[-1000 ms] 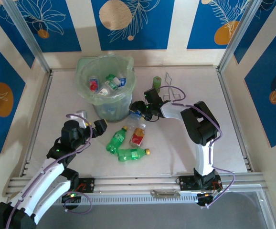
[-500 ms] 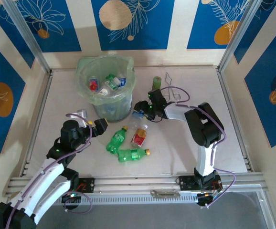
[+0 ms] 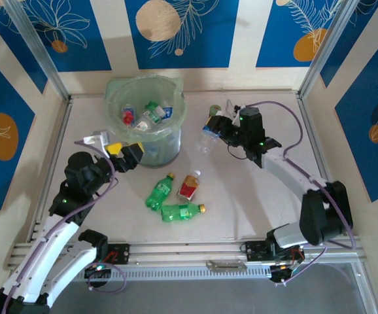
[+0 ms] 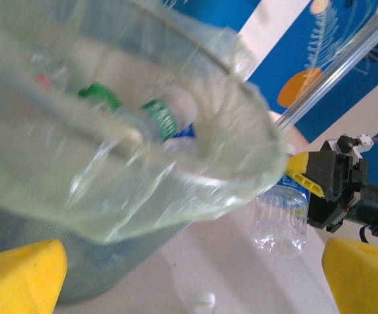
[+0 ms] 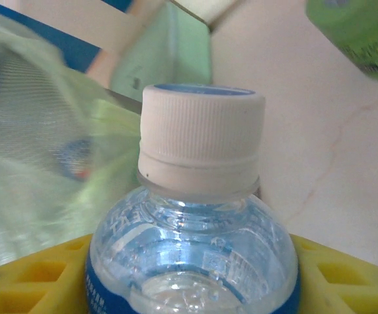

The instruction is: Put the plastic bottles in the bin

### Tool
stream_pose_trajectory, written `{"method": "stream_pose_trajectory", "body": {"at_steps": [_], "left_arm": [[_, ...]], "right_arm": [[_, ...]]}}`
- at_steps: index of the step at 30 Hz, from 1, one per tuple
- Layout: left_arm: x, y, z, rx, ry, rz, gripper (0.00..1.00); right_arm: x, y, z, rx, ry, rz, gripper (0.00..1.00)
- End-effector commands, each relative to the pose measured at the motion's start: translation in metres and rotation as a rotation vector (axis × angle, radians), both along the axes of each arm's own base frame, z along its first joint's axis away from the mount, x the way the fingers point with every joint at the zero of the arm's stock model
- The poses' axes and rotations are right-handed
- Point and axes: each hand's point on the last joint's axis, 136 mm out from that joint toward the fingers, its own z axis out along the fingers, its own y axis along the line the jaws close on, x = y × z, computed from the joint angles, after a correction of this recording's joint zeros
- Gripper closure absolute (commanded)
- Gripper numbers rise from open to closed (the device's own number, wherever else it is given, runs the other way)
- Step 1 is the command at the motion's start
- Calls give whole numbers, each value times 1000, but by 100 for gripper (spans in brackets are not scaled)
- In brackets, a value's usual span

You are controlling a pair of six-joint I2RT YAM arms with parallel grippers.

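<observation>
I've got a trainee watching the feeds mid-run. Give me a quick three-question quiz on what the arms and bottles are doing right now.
1. True or false: the right gripper holds nothing.
2. How many plastic bottles lie on the table outside the bin? A) one B) three C) six
3. Fill in: the ____ gripper stands open beside the bin.

Key:
1. False: it is shut on a clear bottle.
2. B.
3. Left: the left gripper is open, with nothing between its pads.
</observation>
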Motion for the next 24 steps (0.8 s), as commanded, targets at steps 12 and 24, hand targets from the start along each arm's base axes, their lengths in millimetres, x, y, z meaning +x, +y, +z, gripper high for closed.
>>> {"method": "stream_pose_trajectory", "body": {"at_steps": [12,24], "left_arm": [[11,-124,58,90,-181,-355,0],[16,-187,35,90,-118,-512,0]], "right_arm": [[-57,25,126,79,-409,280,47],[-79,51,150,111,-493,400,47]]}}
